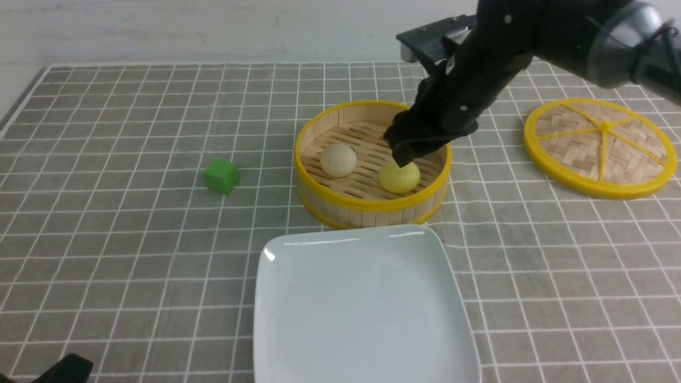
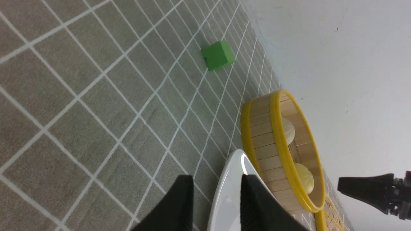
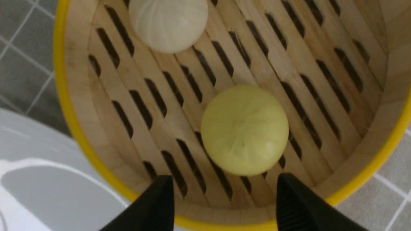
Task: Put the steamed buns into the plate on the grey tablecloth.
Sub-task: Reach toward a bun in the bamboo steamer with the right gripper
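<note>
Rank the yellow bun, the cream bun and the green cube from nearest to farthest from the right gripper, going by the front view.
1. Yellow bun: in the steamer, just below the right gripper.
2. Cream bun: in the same steamer, toward the robot's left.
3. Green cube: out on the cloth, farther left still.

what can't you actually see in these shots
- Front view: top of the yellow bun, covered by the right pincer.
- Right wrist view: cream bun, cut by the frame edge.
- Left wrist view: most of the plate, behind the left pincer and cut off.
</note>
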You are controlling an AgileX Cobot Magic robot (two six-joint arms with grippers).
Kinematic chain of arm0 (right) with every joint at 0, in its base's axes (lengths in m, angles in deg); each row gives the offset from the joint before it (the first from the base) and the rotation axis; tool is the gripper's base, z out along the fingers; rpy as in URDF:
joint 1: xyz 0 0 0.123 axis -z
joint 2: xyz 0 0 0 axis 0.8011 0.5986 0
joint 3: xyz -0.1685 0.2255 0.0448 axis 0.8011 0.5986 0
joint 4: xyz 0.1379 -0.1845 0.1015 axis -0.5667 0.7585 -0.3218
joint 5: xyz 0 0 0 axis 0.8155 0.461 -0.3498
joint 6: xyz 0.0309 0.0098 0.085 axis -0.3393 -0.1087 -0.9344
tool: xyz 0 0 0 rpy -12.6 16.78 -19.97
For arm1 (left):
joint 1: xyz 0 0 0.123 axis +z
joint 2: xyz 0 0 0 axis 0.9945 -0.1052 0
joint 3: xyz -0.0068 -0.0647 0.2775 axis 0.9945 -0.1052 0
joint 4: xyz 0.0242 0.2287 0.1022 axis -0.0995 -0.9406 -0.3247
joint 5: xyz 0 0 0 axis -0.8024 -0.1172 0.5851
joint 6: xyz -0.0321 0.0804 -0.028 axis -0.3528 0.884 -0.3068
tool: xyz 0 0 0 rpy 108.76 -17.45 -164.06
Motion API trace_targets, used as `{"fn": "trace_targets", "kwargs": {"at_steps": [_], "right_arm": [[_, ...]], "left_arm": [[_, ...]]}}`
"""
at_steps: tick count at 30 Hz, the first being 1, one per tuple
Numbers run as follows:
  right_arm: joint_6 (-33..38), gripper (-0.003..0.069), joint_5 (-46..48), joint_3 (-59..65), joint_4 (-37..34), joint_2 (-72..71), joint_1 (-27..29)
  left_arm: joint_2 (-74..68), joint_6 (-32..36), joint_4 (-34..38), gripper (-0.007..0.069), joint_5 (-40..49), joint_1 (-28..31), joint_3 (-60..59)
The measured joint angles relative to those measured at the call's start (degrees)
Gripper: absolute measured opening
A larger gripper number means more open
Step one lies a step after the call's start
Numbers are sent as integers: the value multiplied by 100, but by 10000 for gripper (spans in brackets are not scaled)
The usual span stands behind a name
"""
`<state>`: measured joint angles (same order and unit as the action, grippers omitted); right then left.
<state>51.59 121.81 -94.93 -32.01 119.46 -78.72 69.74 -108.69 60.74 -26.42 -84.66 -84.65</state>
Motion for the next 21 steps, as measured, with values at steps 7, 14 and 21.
{"fn": "trace_targets", "kwargs": {"at_steps": [7,14,21], "right_arm": [[-8,425,-390,-186,123,562,5],[-14,162,-578,-233,147,791,5],[-20,13,311,-581,129,366,5]], "left_arm": [[0,0,26,240,60,0,0],[0,50,70,240,99,0,0],[0,540,-153,240,562,0,679]]}}
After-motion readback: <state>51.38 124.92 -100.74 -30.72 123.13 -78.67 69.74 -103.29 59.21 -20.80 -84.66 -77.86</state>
